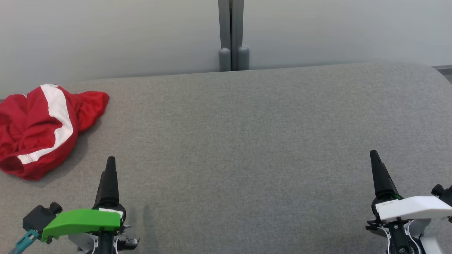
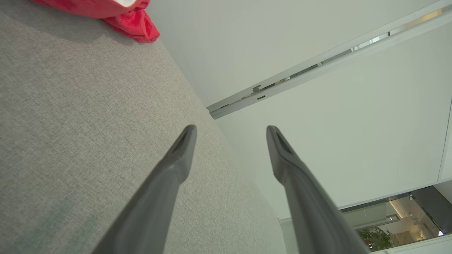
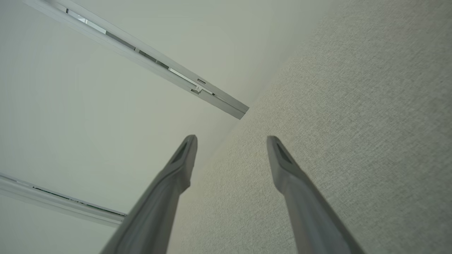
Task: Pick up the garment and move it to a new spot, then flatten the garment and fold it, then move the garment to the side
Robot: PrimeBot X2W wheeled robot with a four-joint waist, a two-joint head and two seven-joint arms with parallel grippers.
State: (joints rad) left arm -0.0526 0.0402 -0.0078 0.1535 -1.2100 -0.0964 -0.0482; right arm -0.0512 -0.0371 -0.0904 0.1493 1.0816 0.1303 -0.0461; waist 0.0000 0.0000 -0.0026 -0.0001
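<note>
A red garment [image 1: 39, 130] with a white stripe lies crumpled at the far left of the grey fabric surface [image 1: 240, 141]. One red corner of the garment [image 2: 132, 24] reaches into the top left of the left wrist view. My left gripper [image 1: 110, 160] hovers low at the near left, to the right of the garment and apart from it. In its wrist view the left gripper [image 2: 231, 130] stands open with nothing between the fingers. My right gripper [image 1: 373, 154] is at the near right, far from the garment. The right gripper [image 3: 231, 140] is open and empty as well.
A pale wall [image 1: 106, 31] with a grey post [image 1: 231, 35] rises behind the surface's far edge. The grey fabric stretches wide between the two grippers. At the right the surface's far corner [image 1: 436, 70] rounds off.
</note>
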